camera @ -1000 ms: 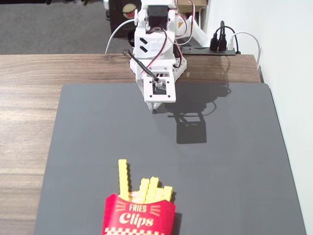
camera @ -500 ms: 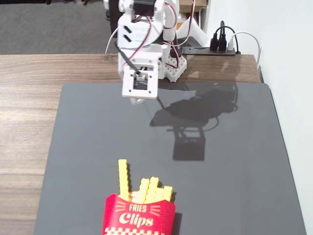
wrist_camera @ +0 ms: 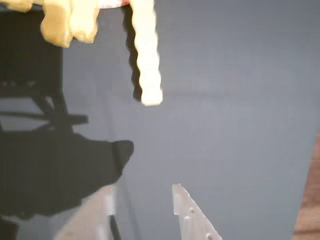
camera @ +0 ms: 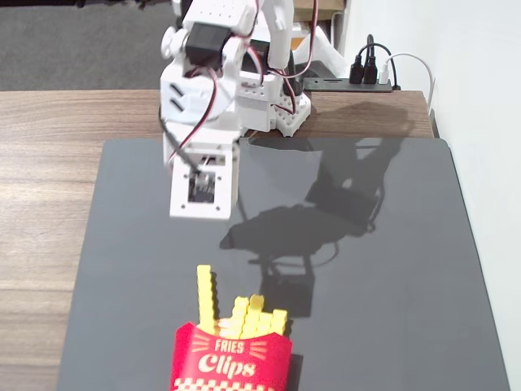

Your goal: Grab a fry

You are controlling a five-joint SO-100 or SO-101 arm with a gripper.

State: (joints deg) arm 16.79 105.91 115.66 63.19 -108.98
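The fry is the longest bright yellow notched stick. It stands up out of the left side of the red "Fries Clips" carton at the front of the dark mat. In the wrist view the fry hangs down from the top edge, with the shorter yellow fries to its left. My gripper is open and empty. Its two pale fingers show at the bottom edge, well short of the fry. In the fixed view the white arm hovers over the far left of the mat, its fingertips hidden.
A dark grey mat covers most of the wooden table. The arm's base stands at the far edge, with a power strip and cables to its right. The arm's shadow lies on the mat.
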